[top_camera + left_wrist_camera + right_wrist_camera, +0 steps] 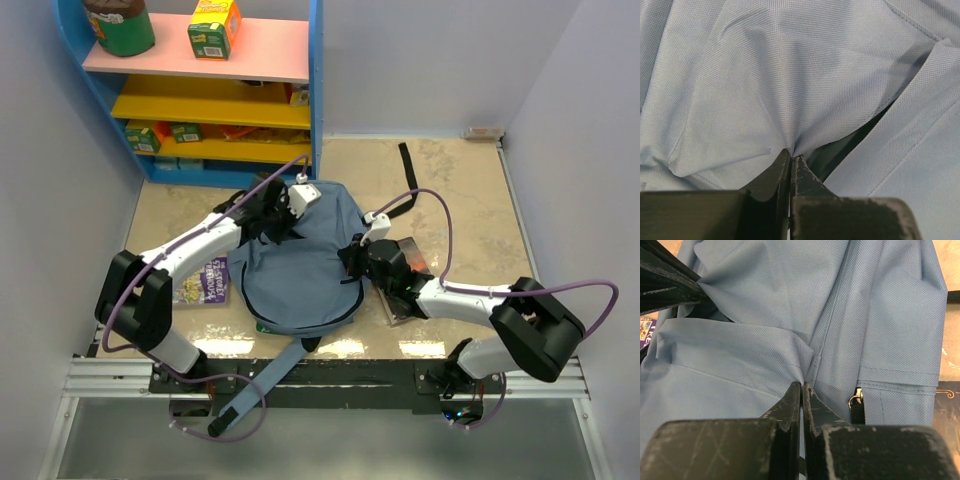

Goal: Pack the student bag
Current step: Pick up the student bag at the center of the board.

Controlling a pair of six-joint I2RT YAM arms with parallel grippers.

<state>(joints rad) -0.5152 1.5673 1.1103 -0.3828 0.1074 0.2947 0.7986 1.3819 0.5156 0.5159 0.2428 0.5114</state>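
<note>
Top external: left tool (pixel 284 224) and right tool (pixel 354 262) pinch student bag (pixel 300 280) edges.

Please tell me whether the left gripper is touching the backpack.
Touching: the left wrist view shows the left gripper shut on a pinched fold of the backpack.

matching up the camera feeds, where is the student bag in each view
top external: student bag lies flat in the centre of the picture.
left wrist: fabric fills the frame, pinched by the left gripper.
right wrist: fills most of the frame, pinched by the right gripper.
shared landmark: the left gripper's pinch, seen top left in right wrist too.
</note>
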